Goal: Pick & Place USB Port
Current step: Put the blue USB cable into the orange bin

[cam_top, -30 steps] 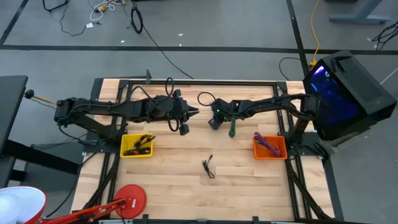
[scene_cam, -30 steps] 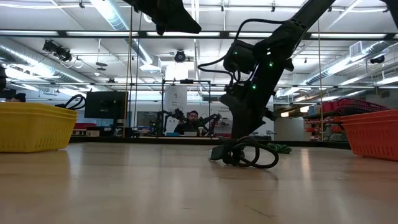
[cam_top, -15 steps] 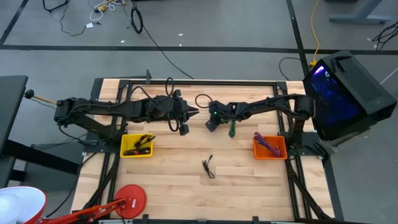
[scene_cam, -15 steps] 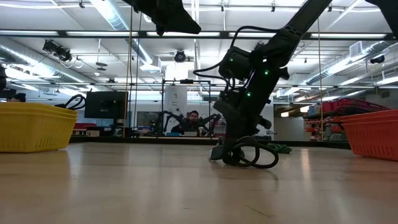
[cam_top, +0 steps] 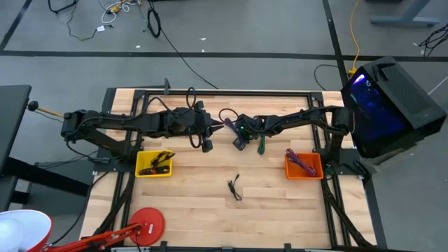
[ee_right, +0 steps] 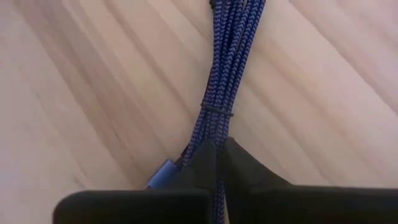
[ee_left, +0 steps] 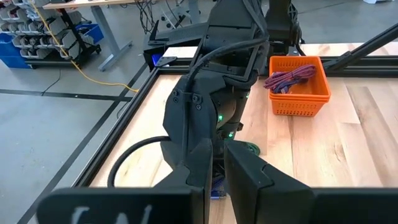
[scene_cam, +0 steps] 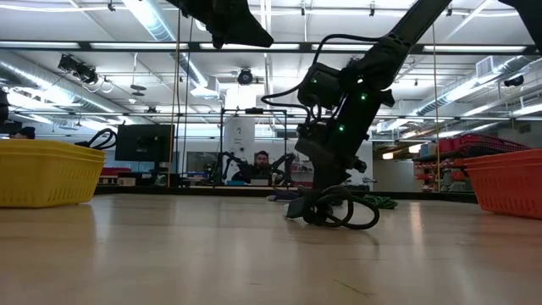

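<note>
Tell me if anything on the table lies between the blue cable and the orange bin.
A green cable lies on the table between them. The right gripper has its jaws shut on the blue cable, so lifting over it toward the orange bin looks workable.

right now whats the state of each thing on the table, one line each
right gripper: shut on the blue braided cable, down at the table
blue braided cable: bundled, lying on the wood, pinched
left gripper: shut, empty, raised beside the right arm
orange basket: upright, holds a purple cable
yellow basket: upright, holds cables
green cable: loose on the table
black cable: loose on the table, untouched
</note>
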Robot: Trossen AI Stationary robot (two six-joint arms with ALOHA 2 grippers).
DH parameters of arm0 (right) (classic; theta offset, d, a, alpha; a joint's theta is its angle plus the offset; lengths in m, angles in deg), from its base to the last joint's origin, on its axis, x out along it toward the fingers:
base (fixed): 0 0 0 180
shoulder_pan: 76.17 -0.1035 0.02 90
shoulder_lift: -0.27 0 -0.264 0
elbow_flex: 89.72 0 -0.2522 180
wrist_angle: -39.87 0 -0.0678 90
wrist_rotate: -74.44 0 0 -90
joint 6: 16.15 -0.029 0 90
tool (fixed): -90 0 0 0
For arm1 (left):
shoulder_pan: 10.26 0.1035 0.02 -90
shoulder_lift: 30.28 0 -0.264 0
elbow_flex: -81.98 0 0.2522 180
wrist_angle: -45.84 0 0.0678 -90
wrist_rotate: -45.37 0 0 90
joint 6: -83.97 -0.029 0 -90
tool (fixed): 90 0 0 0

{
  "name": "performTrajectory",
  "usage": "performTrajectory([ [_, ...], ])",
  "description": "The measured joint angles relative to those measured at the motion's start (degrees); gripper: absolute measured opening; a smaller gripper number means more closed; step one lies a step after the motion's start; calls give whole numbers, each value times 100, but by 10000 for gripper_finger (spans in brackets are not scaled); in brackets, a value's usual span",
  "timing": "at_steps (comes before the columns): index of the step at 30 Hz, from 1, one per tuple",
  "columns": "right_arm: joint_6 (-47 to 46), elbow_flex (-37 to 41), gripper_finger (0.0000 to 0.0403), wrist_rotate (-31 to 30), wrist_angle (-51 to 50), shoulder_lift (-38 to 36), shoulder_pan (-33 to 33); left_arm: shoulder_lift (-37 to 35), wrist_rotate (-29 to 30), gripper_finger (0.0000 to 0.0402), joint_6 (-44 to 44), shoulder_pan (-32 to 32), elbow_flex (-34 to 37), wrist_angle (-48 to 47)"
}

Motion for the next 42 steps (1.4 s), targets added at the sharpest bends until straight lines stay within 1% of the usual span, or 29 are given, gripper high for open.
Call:
performTrajectory([
  [2,50,2,5,20,-58,-64,0,0,0,48,8,0,0,0],
  [5,257,-70,3,-14,-454,-270,-8,0,0,48,11,4,0,-1],
  [7,387,-242,2,-123,-741,-445,-13,0,0,48,8,4,0,-1],
  [11,632,-572,1,-535,-1347,-911,-13,0,0,48,13,4,0,-1],
  [15,933,-731,0,-525,-1778,-1344,-22,0,2,48,15,4,0,-4],
  [24,1058,-779,0,-771,-3530,-2555,-151,0,2,48,11,11,2,-88],
  [31,551,-781,0,-784,-4982,-3541,-272,0,4,48,13,15,2,-118],
  [35,-34,-781,0,-739,-5774,-3979,-512,0,4,48,15,15,2,-132],
  [42,-796,-781,0,-503,-6310,-4323,-1278,0,4,48,15,15,2,-134],
])
